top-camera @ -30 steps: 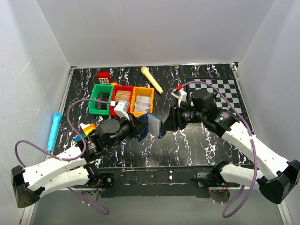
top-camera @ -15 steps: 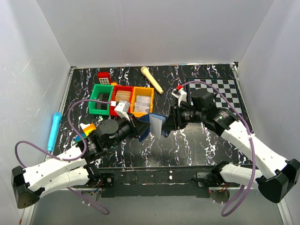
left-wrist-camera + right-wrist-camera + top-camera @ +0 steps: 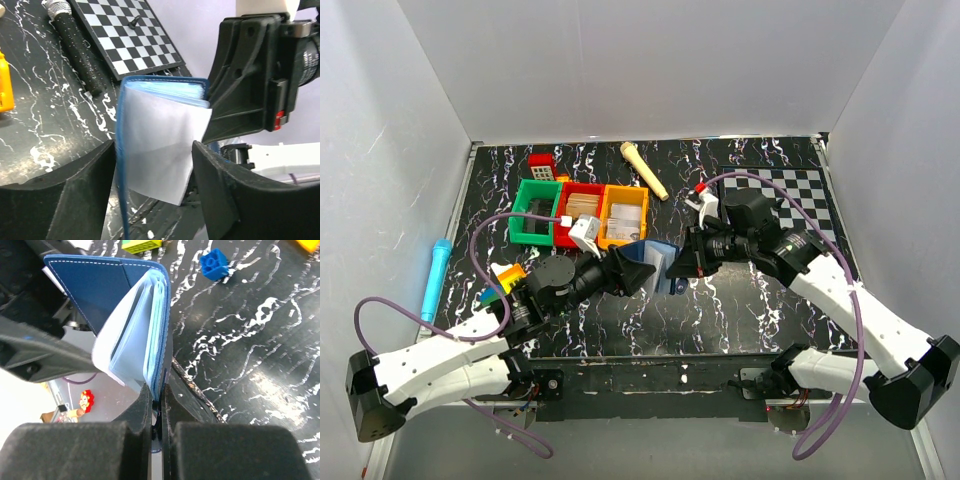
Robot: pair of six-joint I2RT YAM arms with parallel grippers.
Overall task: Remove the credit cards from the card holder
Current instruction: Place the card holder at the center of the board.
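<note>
Only from right wrist: card holder (image 3: pixel 125 290) edge within tight right hand (image 3: pixel 159 396).

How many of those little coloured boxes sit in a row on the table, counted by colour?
green box: 1
red box: 1
orange box: 1
Total: 3
</note>
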